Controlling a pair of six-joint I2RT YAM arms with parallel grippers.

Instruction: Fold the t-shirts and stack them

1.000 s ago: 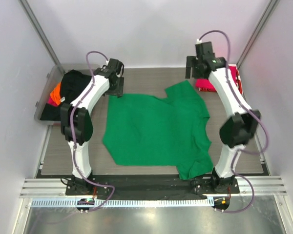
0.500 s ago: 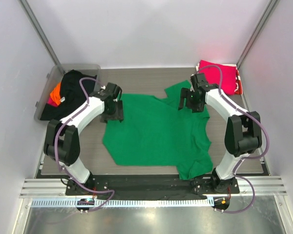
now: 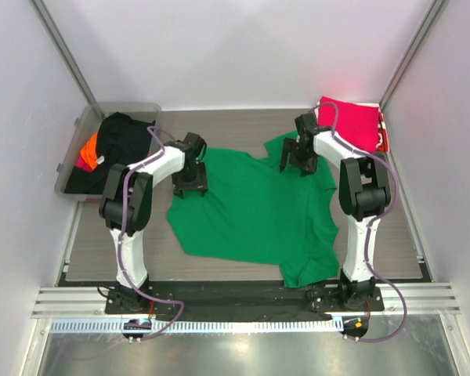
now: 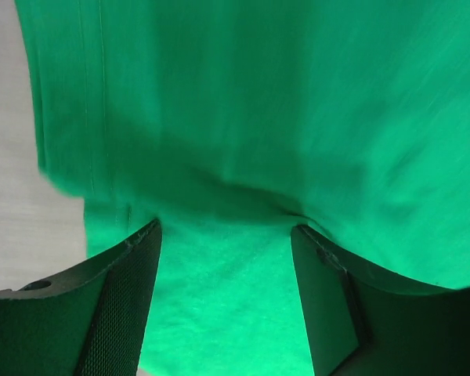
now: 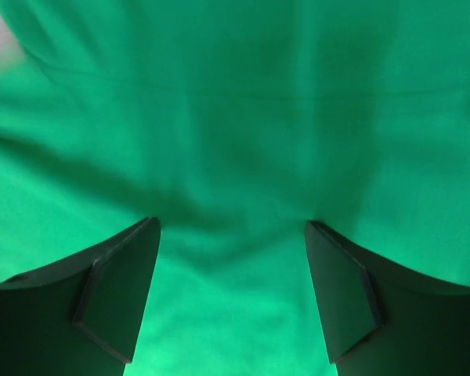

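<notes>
Green t-shirt lies spread but rumpled in the middle of the top view, on a grey wood-grain table. One sleeve points to upper centre. Its lower right corner reaches the table's lower edge beside the right arm's base.

Left gripper is down on the shirt's upper left edge, jaws spread, nothing pinched. In its wrist view the cloth creases between the two fingers, with bare table down the left of the frame.

Right gripper is down on the shirt's upper right part by the sleeve, jaws also spread, grasping nothing. Its wrist view is all green and blurred.

Magenta t-shirt sits folded in the upper right corner, just beside the right arm, with its far edge at the wall.

Clear tub at upper left holds a black t-shirt and an orange t-shirt that is mostly buried.

Bare table shows as a wide strip at lower left, a band across the top between the grippers, and a narrow strip at right. Walls close in on three sides.

Cannot tell whether the fingertips press through to the table. The left arm covers part of the tub's right rim.
</notes>
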